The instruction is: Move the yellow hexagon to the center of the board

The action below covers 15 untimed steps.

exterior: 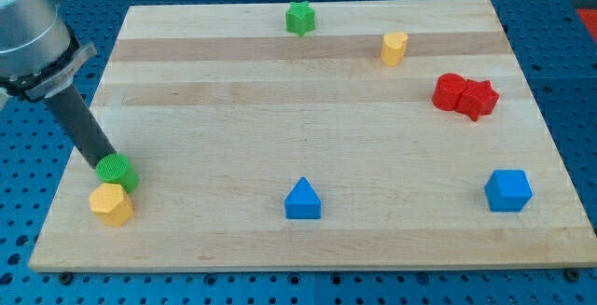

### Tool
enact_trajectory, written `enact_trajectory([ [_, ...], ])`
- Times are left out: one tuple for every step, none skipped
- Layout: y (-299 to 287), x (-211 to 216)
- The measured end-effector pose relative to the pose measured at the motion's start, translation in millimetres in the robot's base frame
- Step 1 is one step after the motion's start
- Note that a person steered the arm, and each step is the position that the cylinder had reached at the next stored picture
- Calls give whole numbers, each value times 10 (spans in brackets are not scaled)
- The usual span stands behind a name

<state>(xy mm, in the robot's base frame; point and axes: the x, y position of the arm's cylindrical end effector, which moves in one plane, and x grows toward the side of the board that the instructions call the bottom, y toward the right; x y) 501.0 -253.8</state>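
The yellow hexagon (112, 204) lies near the board's lower-left corner. A green cylinder (117, 171) sits just above it, touching or nearly touching it. My tip (101, 163) is at the upper-left side of the green cylinder, against it, with the dark rod slanting up to the view's left. The tip's very end is partly hidden behind the green cylinder. The tip does not touch the yellow hexagon.
The wooden board (308, 90) also holds a green star (299, 18) at the top, a yellow block (395, 48) at upper right, two red blocks (465, 95) touching at right, a blue triangle (302, 200) at bottom middle and a blue cube (508, 191) at lower right.
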Motion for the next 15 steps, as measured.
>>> enact_trajectory([
  [0, 151],
  [-16, 216],
  [-115, 395],
  [-117, 703],
  [-15, 815],
  [180, 773],
  [317, 693],
  [587, 692],
  [842, 689],
  [1124, 687],
  [1322, 548],
  [1418, 244],
  [1656, -20],
  [1944, -307],
  [2093, -742],
])
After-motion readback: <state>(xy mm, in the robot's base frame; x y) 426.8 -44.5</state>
